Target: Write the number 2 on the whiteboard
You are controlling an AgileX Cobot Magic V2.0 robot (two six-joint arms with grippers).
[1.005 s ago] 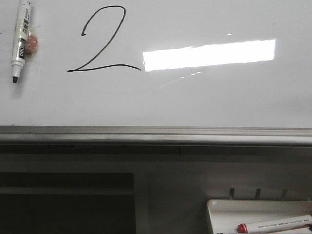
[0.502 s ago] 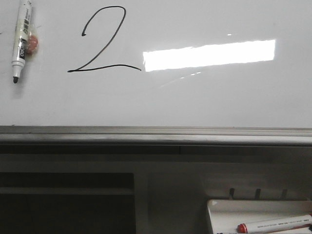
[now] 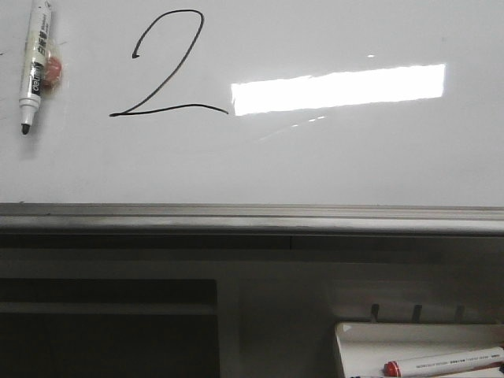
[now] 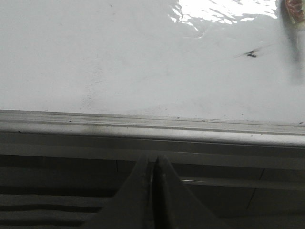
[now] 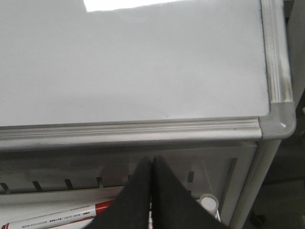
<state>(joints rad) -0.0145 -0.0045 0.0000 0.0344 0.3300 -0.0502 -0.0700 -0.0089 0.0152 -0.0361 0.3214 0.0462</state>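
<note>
Showing no change across the last second, the number 2 (image 3: 167, 64) stands finished in thin black line at the upper left of the whiteboard (image 3: 331, 157). A black marker (image 3: 33, 64) stays beside it, further left. Both the left gripper (image 4: 152, 164) and right gripper (image 5: 151, 164) rest closed and empty below the rail, so the writing looks complete.

Bright rectangular light reflection (image 3: 339, 88) at about 2 o'clock, glossy glare. Below the grey rail, a pale frame with a dark recessed shelf opening (image 3: 106, 327) at 7 o'clock. Small white tray (image 3: 378, 339) at 5 o'clock, three dark hooks (image 3: 416, 313) just above it. Dim, shadowed lower half.
</note>
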